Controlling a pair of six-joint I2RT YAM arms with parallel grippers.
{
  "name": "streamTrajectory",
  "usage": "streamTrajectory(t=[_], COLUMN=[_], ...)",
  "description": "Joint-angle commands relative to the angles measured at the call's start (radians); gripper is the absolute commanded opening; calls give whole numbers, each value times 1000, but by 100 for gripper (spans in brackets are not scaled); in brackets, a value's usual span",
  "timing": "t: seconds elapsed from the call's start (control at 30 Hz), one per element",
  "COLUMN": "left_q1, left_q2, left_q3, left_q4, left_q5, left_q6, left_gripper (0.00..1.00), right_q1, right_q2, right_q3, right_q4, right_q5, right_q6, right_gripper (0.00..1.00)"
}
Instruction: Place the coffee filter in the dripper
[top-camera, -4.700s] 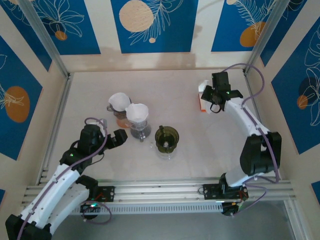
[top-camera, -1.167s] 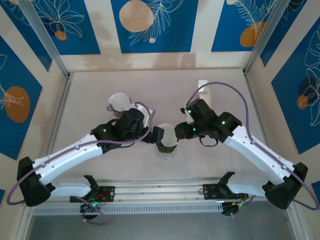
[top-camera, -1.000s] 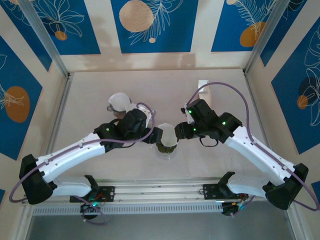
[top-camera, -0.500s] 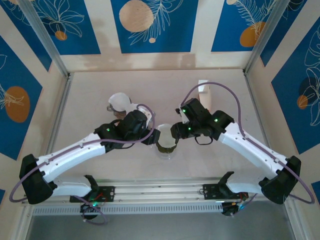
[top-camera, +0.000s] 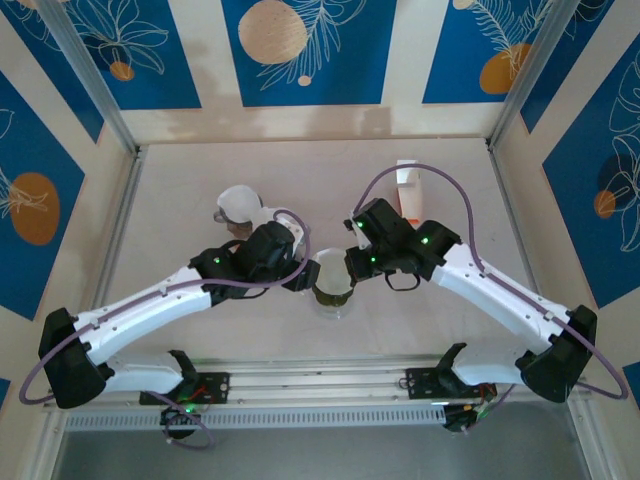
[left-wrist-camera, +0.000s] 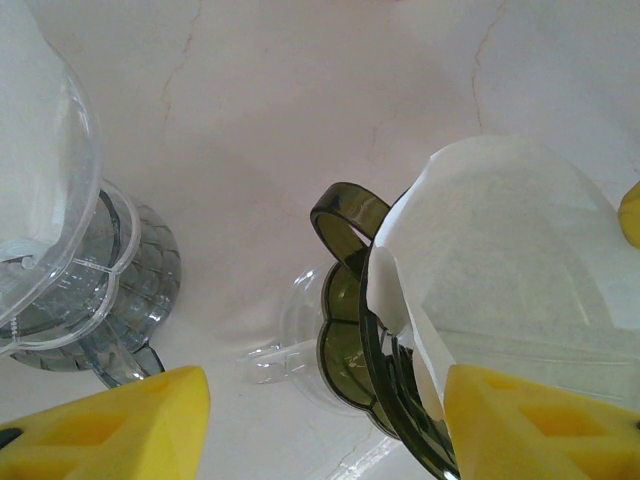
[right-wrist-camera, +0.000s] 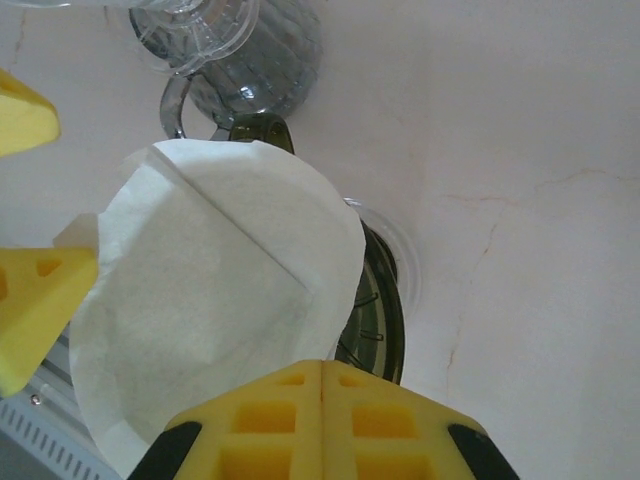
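Between the two grippers, the coffee filter sits in the dark green dripper, its white cone standing well above the rim.

In the left wrist view, the left gripper has its jaws wide apart and holds nothing. The filter and the dripper lie ahead of it, towards its right finger. That finger's yellow pad overlaps the lower edge of the paper. The dripper's looped handle is just ahead of the gap between the fingers. A clear dripper with its own white paper stands ahead of the left finger, apart from the green one, on the pale table.

In the right wrist view, the right gripper has its yellow fingers pressed flat together. The filter spreads directly ahead of them and a little to the left, and its near edge passes behind the fingertips. I cannot tell whether any paper is caught between the pads. The green rim curves just ahead and to the right of the fingers. The clear dripper is farther ahead.

From above, another filter-lined dripper stands beyond the left gripper. A white and orange carton stands just beyond the right gripper.
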Motion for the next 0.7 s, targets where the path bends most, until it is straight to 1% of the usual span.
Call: streamTrajectory(t=[0.0,0.27,0.4,0.6,0.63,0.67], left_q1=[-10,-9,-9,-8,-9,-9], left_q2=[-21,-36,-60,-58,-59,-62], left_q3=[-12,-20,-30,-32,-37,-41], left_q4=[-2,3,29,21,22,31], left_q5=[-19,-18,2,7,8,14], left_q6=[-5,-12,-16,-15,-16,-16], left_gripper=[65,71,78,75,76,79], right_q1=[12,44,63,67,69,69], right_q2=[11,38,48,47,49,49], right_q3=[36,49,59,61,61,60], right_q4=[-40,-67,-73,-69,-68,-68], right_q5=[58,126,141,142,141,141], right_q6=[-5,-12,-11,-9,-9,-9], right_gripper=[0,0,0,0,0,0])
